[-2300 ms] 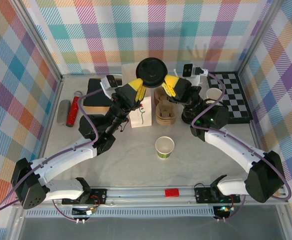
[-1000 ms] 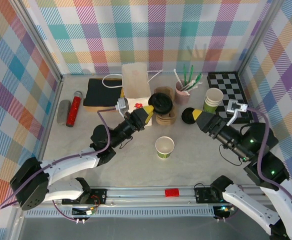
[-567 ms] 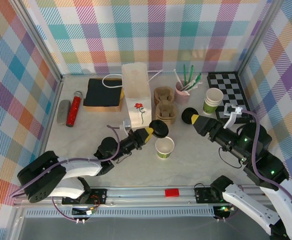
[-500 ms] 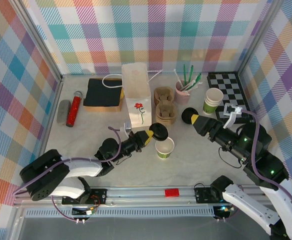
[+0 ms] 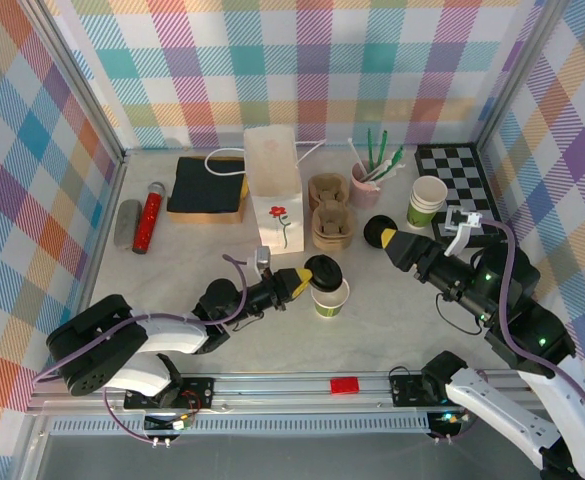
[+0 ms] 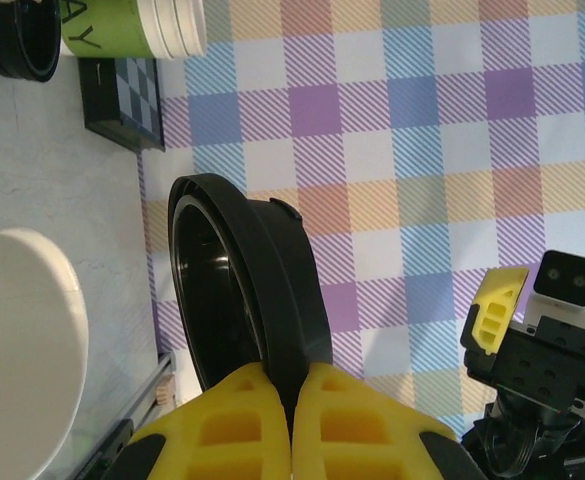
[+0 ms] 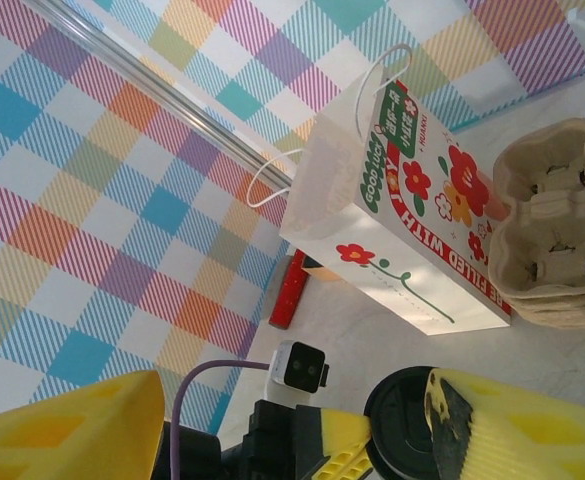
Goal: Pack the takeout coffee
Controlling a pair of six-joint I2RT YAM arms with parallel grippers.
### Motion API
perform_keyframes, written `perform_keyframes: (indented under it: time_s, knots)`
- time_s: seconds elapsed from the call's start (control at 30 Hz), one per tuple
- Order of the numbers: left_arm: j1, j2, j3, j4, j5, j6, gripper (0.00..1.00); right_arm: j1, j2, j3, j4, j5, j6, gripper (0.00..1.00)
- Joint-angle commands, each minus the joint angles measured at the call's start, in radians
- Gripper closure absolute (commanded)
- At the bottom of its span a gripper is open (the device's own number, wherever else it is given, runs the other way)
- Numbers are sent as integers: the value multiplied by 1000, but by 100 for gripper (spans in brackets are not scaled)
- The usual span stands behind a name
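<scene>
The coffee was not yet whole. The open cup (image 5: pixel 330 298) stood on the table (image 5: pixel 162 270), a little nearer the near edge than the middle. The left pincer (image 5: pixel 301 278) was clamped together on the rim of the lid (image 5: pixel 322 268), holding it just over the cup's far-left rim. The lid looked tilted, gripped edge-on; whether it touched the cup I could not tell. To cap well, the lid probably had to be levelled and centred over the mouth. It then needed an even press, so the thin paper wall would not buckle or the cup tip. The right pincer (image 5: pixel 389 240), jaws apart and empty, hovered toward the right edge, free to steady the cup. The bag (image 5: pixel 275 190) stood upright toward the far edge.
</scene>
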Motion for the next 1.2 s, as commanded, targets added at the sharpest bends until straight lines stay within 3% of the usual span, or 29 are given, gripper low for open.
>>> perform_keyframes:
  time_s: [0.0,0.67,1.17]
  knots:
    - [-30,35,-8,61,42,8,99,-6,-5,-7,38,-2,-6,31]
    - [-33,132,-9,64,58,40,99,-5,-43,-19,50,10,-7,34]
    - [-31,147,-29,63,48,52,87,-5,-48,-27,75,-1,-5,35]
